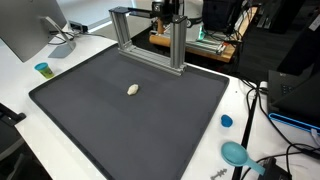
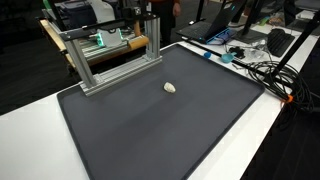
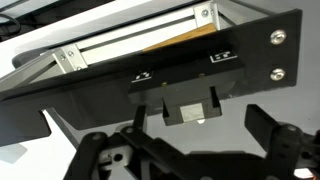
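Note:
A small pale rounded object [image 1: 133,90] lies alone near the middle of a black mat [image 1: 90,120]; it shows in both exterior views [image 2: 170,87]. My gripper [image 1: 166,12] is high at the back, above an aluminium frame [image 1: 150,30], far from the pale object. In the wrist view the gripper [image 3: 198,128] has its dark fingers spread apart with nothing between them. It looks at the frame's bar [image 3: 130,45] and a black plate with screws [image 3: 250,55]. The pale object does not show there.
The aluminium frame [image 2: 110,50] stands on the mat's [image 2: 150,130] far edge. A teal cup [image 1: 42,69], a blue cap [image 1: 226,121] and a teal round thing [image 1: 235,153] sit on the white table. Cables [image 2: 262,68] lie at one side; a monitor [image 1: 28,28] stands at a corner.

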You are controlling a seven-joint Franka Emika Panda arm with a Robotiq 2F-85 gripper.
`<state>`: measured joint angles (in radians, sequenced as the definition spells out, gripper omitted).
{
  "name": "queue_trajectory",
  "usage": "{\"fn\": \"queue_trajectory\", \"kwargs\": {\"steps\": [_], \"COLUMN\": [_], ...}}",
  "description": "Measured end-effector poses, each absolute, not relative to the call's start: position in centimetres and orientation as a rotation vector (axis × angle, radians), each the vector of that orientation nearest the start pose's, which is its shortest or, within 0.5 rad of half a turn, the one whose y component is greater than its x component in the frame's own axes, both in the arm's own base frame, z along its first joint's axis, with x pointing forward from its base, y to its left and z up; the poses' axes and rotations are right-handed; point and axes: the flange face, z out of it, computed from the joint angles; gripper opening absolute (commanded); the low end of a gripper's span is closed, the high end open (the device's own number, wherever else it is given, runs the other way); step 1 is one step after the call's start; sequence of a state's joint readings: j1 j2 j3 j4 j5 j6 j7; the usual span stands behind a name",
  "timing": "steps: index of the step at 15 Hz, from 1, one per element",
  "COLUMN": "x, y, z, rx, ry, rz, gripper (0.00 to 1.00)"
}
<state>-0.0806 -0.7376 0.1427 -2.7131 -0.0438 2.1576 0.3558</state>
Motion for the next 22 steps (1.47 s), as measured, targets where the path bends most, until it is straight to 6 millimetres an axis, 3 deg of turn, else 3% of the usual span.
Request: {"fn": "queue_trajectory", "kwargs": {"steps": [6,16,18,21,22], "x": [34.3,34.4,34.3,34.2,34.2], "y": [1.2,0.9,0.8,0.9,1.1], "z": [45.7,44.8,44.4,43.9,43.7], "rx": [-3.188,-3.198,-3.205,-3.214,-3.217], "ry": [0.345,0.313,0.285,0.204,0.177], "rz": [-0.339,-0.309,-0.278,-0.234,-0.223], "gripper": [1.00,1.00,0.92,0.93,0.89]}}
